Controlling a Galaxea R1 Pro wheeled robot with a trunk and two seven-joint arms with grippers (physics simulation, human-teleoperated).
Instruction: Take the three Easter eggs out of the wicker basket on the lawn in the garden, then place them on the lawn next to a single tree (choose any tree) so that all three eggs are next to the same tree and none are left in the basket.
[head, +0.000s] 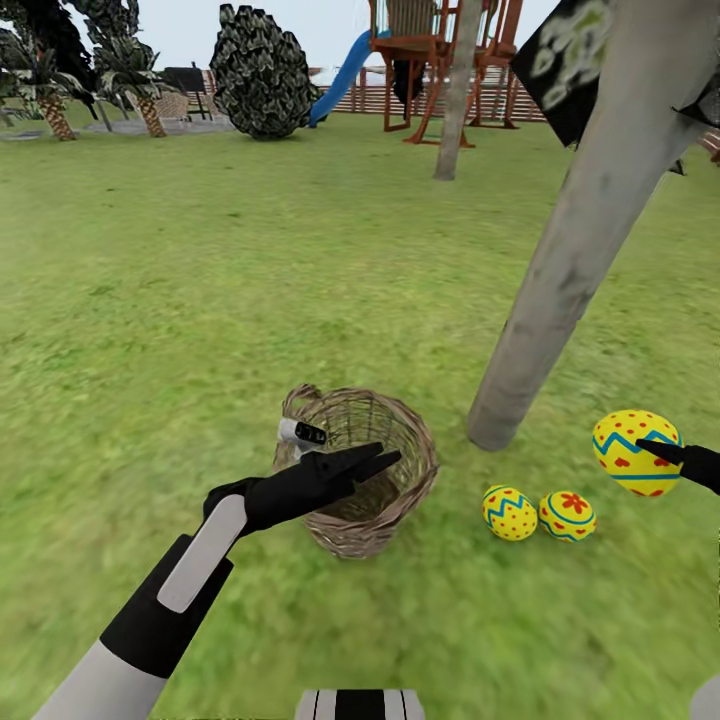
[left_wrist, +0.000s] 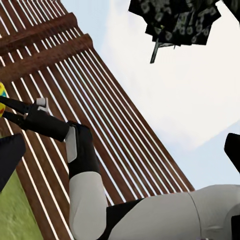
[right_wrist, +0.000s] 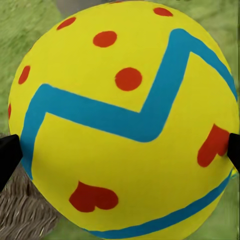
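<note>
Right gripper (head: 668, 452) clamps glossy heart egg (head: 636, 452); left gripper (head: 385, 462) wide open, empty, over twig basket (head: 420, 450).

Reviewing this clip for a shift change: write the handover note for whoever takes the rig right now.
Right gripper: shut on the heart-patterned egg, held above the lawn by the tree trunk.
Left gripper: nothing in it, jaws wide open, over the wicker basket.
Done: dotted egg and flower egg lie on the grass near the trunk's base; the basket looks empty.
Left: set the held egg down beside those two and release.
</note>
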